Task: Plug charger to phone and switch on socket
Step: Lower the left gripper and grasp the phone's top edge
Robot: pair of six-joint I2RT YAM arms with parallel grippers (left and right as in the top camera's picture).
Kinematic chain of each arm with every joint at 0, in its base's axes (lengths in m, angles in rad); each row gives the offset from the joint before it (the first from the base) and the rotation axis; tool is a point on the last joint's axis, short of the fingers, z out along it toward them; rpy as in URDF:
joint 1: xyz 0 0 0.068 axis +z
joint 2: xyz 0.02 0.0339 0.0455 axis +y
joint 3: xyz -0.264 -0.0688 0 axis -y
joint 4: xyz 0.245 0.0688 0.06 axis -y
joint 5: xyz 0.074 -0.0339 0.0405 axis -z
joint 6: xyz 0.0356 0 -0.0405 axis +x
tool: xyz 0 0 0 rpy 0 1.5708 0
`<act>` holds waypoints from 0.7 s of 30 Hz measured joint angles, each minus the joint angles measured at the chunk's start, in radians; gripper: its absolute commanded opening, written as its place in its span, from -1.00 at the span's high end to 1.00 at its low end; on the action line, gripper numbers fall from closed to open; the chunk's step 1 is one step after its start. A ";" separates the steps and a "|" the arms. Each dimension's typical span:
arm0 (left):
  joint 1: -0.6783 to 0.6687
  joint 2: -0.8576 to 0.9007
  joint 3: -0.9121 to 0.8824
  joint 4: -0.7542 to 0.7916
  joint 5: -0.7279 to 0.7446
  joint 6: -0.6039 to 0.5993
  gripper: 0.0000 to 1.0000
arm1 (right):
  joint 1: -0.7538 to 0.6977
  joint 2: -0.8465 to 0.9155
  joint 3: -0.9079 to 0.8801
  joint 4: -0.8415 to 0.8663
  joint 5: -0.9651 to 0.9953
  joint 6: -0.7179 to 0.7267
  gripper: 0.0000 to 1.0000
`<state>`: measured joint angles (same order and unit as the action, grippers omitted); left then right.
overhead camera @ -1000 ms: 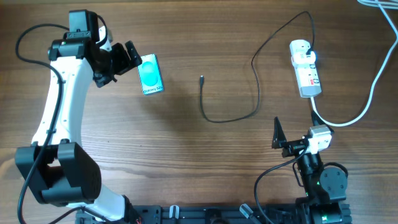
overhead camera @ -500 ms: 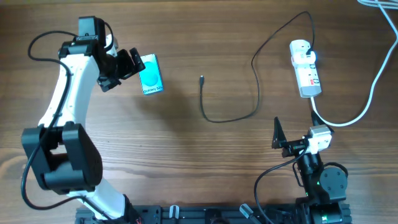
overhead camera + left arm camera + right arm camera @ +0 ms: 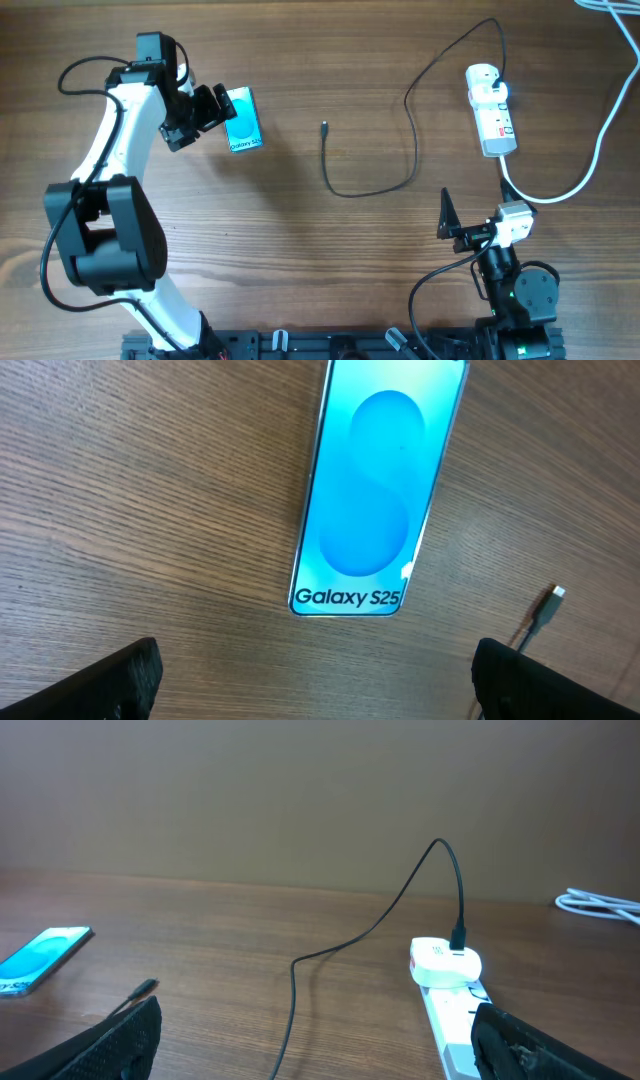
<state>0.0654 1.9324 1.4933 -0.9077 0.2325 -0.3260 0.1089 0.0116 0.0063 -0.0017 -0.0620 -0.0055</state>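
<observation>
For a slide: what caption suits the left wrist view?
Open left tool hovers over flat teal-screened phone on wooden table; black cable's plug tip lies apart.

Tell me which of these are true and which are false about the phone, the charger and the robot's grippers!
1. The phone lies flat, screen up. True.
2. The charger's plug tip is in the phone. False: it lies on the table, apart from the phone.
3. The adapter sits on the socket. True.
4. The left gripper holds the phone. False: it is open, and the phone lies ahead of its fingers.
5. The right gripper is over the socket. False: it is open, near the table's front edge.
</observation>
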 measured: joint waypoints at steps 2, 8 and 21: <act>-0.003 0.011 0.000 0.002 0.000 -0.008 -1.00 | 0.000 0.000 0.000 0.000 0.000 0.000 -0.99; -0.070 0.047 0.000 0.032 -0.053 -0.018 -1.00 | 0.000 0.000 0.000 0.000 0.000 0.000 -0.99; -0.192 0.054 -0.004 0.110 -0.187 -0.018 -1.00 | 0.000 0.000 0.000 0.000 0.000 0.000 -0.99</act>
<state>-0.1261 1.9865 1.4895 -0.7979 0.0456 -0.3439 0.1089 0.0116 0.0063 -0.0017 -0.0620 -0.0051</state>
